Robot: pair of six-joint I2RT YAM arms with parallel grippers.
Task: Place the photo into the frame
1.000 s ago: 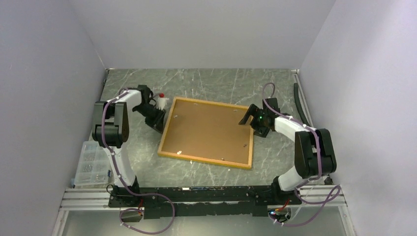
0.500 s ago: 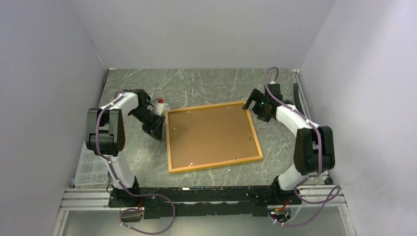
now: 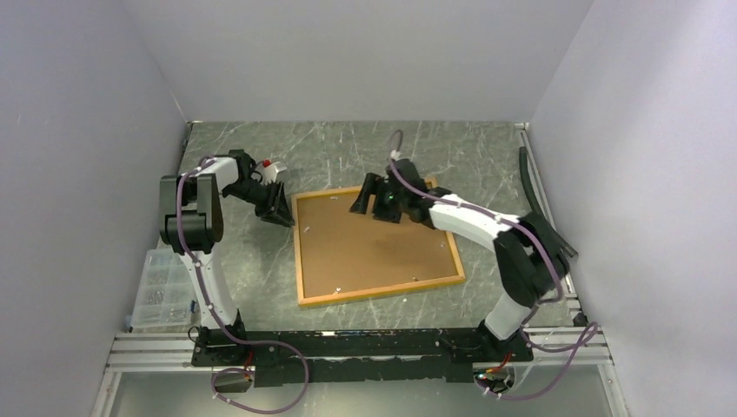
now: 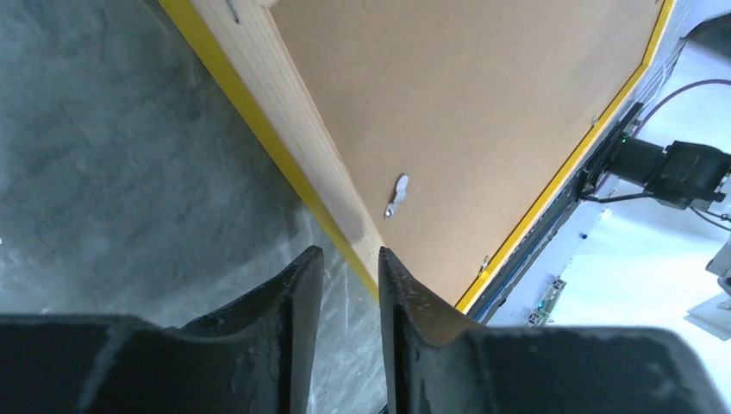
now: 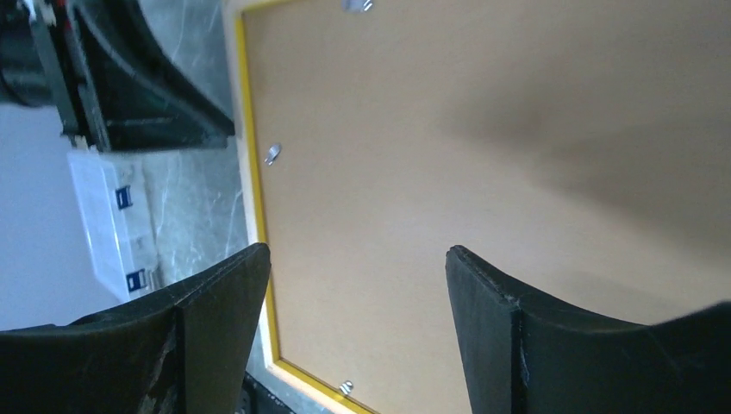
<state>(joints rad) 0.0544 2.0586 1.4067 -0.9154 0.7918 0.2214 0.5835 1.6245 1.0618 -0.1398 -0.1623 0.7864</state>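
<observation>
The frame lies back-up on the marble table, its pale wooden rail edged in yellow. A brown backing board fills it, held by small metal tabs. The photo is out of view. My left gripper hovers at the frame's far left corner. Its jaws stand a narrow gap apart with nothing between them, and the yellow edge shows below. My right gripper hangs over the board's far edge, open wide and empty above the board.
A clear plastic parts box sits at the table's near left edge and also shows in the right wrist view. A black strip runs along the right wall. Grey walls close in three sides.
The frame swung round and has since stayed still. My right gripper moved left from the frame's far right corner to over the board. My left gripper drew back slightly toward the far left.
</observation>
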